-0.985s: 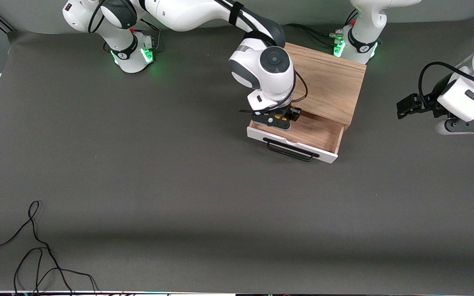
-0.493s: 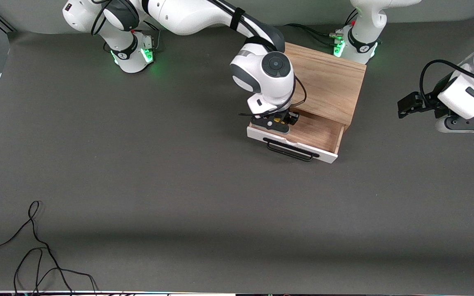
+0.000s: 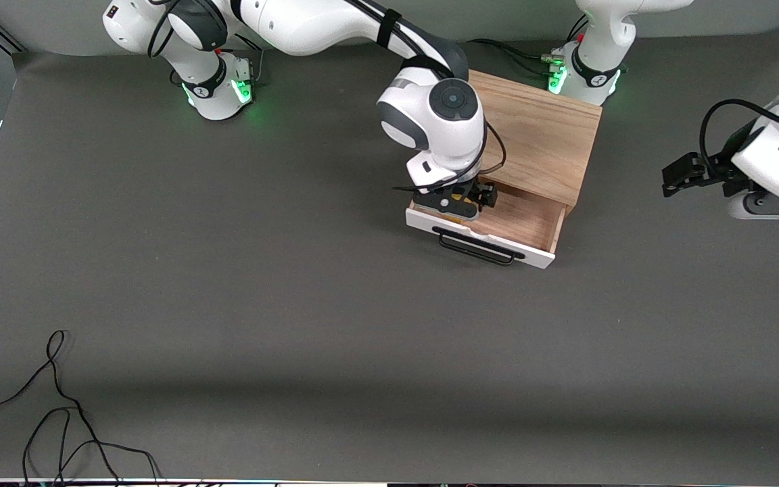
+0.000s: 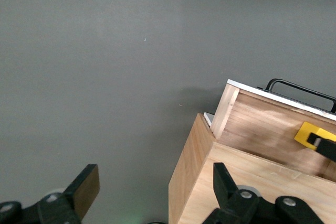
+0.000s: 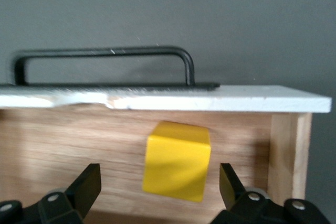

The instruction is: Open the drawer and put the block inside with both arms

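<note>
The drawer [image 3: 483, 236] of the oak box [image 3: 539, 132] stands pulled out, with its white front and black handle [image 3: 478, 249] toward the front camera. My right gripper [image 3: 462, 200] is down in the drawer, open. The yellow block [image 5: 177, 162] rests on the drawer's wood floor [image 5: 63, 140] between the spread fingers [image 5: 87, 184], touching neither; the front view shows only a sliver of this block [image 3: 457, 197]. My left gripper [image 3: 671, 180] hangs open and empty over the table beside the box, toward the left arm's end. Its wrist view shows the box corner [image 4: 197, 177], the drawer [image 4: 273, 124] and the block [image 4: 308, 133].
A loose black cable [image 3: 58, 406] lies on the grey table near the front camera at the right arm's end. Both arm bases [image 3: 217, 84] stand along the table's back edge, one of them right next to the box.
My right gripper has opened and let go of the block, which now lies in the drawer. The left gripper has drifted slightly away from the box.
</note>
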